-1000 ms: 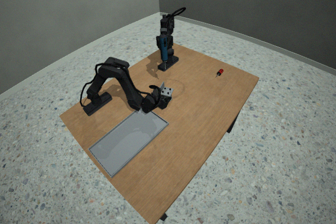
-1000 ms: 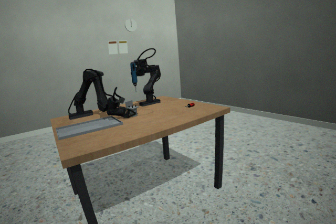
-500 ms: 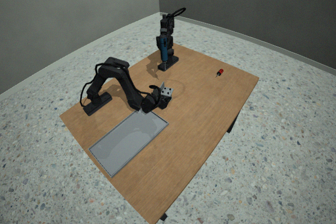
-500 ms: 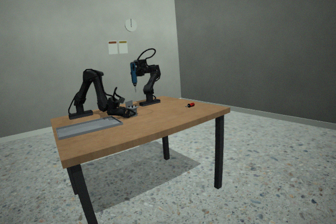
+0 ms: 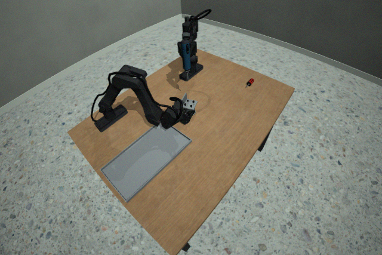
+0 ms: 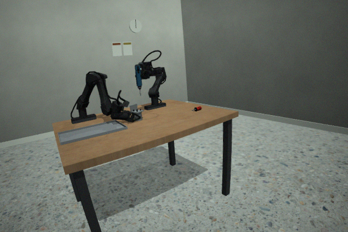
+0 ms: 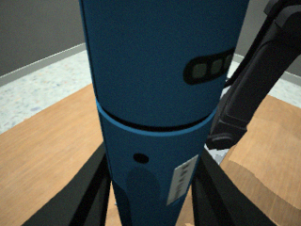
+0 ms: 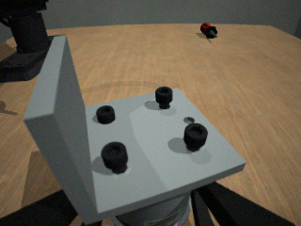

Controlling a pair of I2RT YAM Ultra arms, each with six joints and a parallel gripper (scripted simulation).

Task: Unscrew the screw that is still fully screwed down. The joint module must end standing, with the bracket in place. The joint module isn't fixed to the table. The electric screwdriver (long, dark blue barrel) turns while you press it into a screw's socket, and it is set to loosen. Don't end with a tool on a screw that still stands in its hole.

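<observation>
The joint module [image 5: 185, 112] [image 8: 152, 217] stands on the table with the grey angle bracket [image 5: 190, 103] [image 6: 136, 108] [image 8: 157, 153] on top. My right gripper [image 5: 182, 117] [image 6: 129, 116] [image 8: 149, 172] is shut on the module's base, one finger on each side. Several black screws stand in the bracket. The back left screw [image 8: 105, 114] sits lowest; the others, such as the front right screw [image 8: 196, 135], stand raised. My left gripper [image 5: 186, 51] [image 6: 139, 75] [image 7: 151, 149] is shut on the blue electric screwdriver [image 5: 185, 56] [image 6: 137, 77] [image 7: 155, 89], held upright, tip down, high above the table beside its own base, far from the module.
A small red screwdriver [image 5: 249, 82] [image 6: 196, 108] [image 8: 207, 29] lies toward the table's far right. A flat grey tray [image 5: 144, 159] [image 6: 89, 132] lies in front of the right arm. A faint ring mark [image 5: 206, 96] is on the wood by the module.
</observation>
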